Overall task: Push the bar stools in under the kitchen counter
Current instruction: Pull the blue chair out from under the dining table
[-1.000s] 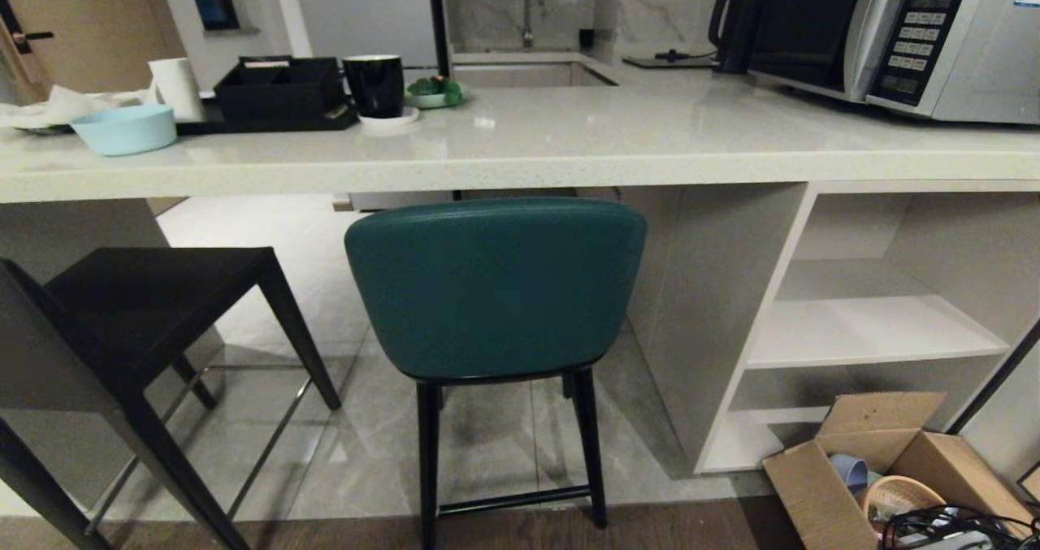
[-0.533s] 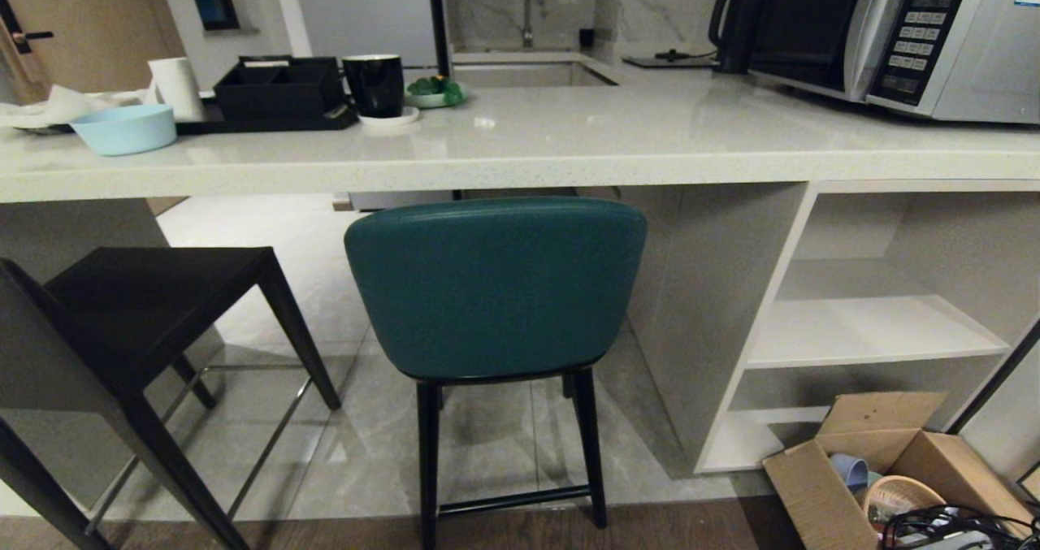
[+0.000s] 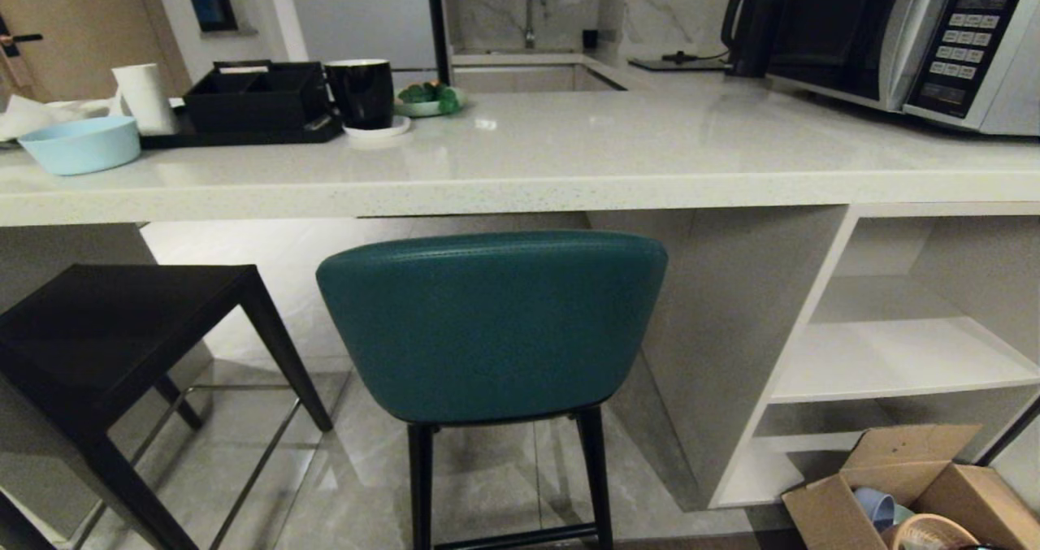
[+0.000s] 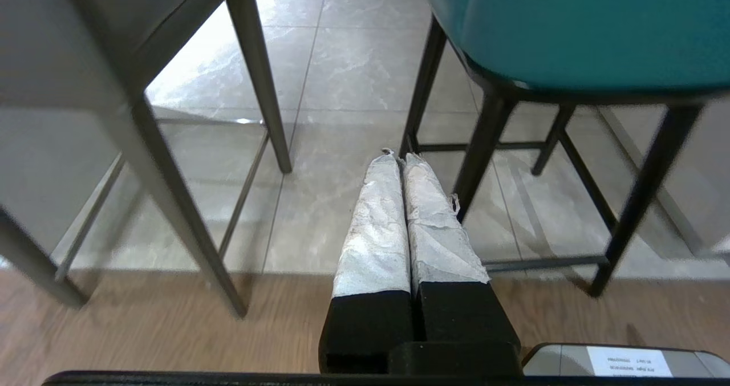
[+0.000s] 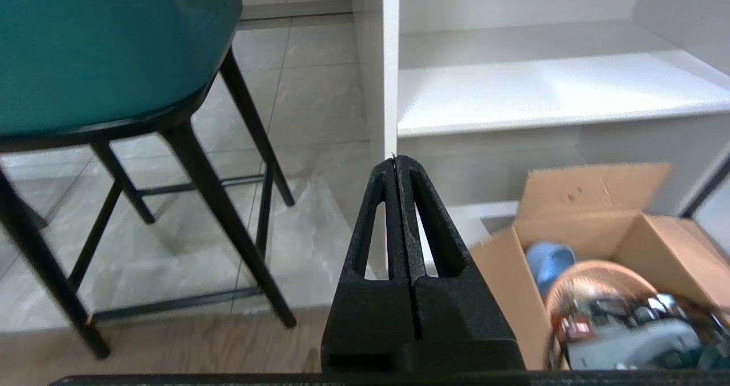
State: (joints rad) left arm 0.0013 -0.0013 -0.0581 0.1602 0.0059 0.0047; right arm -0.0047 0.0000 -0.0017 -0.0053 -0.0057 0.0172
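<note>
The teal stool (image 3: 491, 326) stands right in front of me with its curved back toward me. Its back sits just below the front edge of the tabletop (image 3: 569, 140), and its thin black legs stand on the grey tile floor (image 3: 357, 469). The dark stool (image 3: 122, 331) is on my left, near the teal one but not touching it. It is turned at a slant, and part of its seat pokes out from under the tabletop.

My left claw (image 4: 397, 158) is clenched tight, with nothing in it. Its two fingers (image 4: 376, 220) are wrapped in white stuff and pressed together. It hangs low over the floor, between the legs of the two stools, and touches neither.

My right claw (image 5: 397, 161) is clenched too, and it is empty. It hangs low beside the teal stool, in front of the white shelves (image 3: 894, 347) at the right end of the tabletop. A cardboard box (image 3: 918, 485) sits on the floor by the shelves, with a blue cup and other bits inside.

On the tabletop I see a pale blue bowl (image 3: 80, 144), a black tray (image 3: 252, 99), a black mug (image 3: 360, 93) on a saucer, and a small green dish (image 3: 428, 97). A microwave (image 3: 910, 34) and a black kettle (image 3: 754, 18) are on the right. A sink (image 3: 528, 67) with a tap is at the back.
</note>
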